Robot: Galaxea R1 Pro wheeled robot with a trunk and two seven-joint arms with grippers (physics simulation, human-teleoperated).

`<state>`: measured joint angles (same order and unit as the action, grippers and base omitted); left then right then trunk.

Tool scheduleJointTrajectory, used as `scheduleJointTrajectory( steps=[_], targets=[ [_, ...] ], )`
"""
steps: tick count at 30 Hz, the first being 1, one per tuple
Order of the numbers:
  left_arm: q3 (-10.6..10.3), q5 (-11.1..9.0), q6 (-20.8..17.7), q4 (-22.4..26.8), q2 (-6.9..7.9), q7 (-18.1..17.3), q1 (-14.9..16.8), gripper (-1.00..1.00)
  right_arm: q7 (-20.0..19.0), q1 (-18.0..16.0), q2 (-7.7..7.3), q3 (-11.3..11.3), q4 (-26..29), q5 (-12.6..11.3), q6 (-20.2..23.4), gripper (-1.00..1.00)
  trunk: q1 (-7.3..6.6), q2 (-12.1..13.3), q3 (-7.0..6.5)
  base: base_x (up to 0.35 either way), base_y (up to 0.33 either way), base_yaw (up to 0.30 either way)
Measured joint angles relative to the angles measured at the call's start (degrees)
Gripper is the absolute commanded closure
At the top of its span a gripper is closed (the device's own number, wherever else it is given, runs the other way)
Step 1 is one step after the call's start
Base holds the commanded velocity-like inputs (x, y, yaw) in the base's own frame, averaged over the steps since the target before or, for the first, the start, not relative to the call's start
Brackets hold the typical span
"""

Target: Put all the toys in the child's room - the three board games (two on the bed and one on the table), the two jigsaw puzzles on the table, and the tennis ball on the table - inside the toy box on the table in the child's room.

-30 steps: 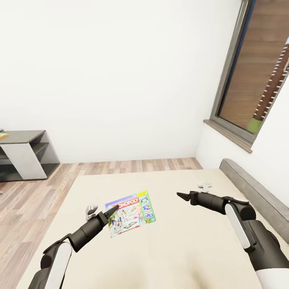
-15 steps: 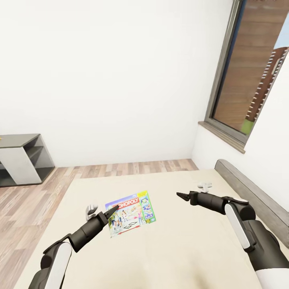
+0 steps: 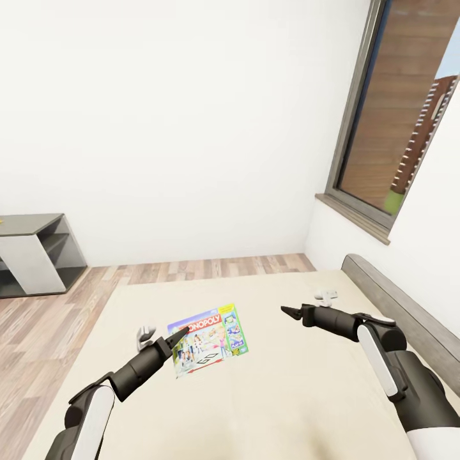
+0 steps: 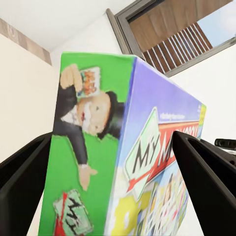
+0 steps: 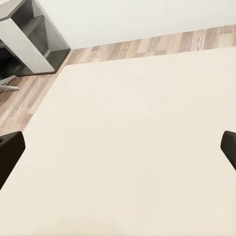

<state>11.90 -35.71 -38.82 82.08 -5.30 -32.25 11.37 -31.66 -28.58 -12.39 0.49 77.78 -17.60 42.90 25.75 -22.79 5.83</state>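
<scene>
The white-green "MONOPOLY" board game (image 3: 207, 340) hangs over the beige bed (image 3: 287, 409), and my left gripper (image 3: 179, 335) is shut on its near edge. In the left wrist view the box (image 4: 123, 147) stands between the two dark fingers (image 4: 22, 182). My right gripper (image 3: 287, 311) hovers open above the mattress to the right of the box, holding nothing. In the right wrist view its fingertips (image 5: 10, 147) sit far apart over bare mattress (image 5: 128, 147). The table and the toy box are out of view.
A low grey shelf unit (image 3: 35, 255) stands on the wood floor at the left, against the white wall. The grey headboard (image 3: 396, 300) runs along the bed's right side, under a dark-framed window (image 3: 396, 128).
The whole view has shifted since a second ago, so the camera turned. Both arms and the held box keep their places relative to each other.
</scene>
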Motion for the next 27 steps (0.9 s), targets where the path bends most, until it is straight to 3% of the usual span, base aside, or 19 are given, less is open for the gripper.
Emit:
scheduleJointTrajectory(
  steps=[27],
  targets=[
    [0.0, 0.0, 0.0, 0.0, 0.03, 0.0, 0.0, 1.00, -0.2, 0.4, 0.10, -0.1, 0.0, -0.2, 0.2, -1.00, 0.00, 0.0, -0.02, 0.000, 0.000, 0.000]
  ],
)
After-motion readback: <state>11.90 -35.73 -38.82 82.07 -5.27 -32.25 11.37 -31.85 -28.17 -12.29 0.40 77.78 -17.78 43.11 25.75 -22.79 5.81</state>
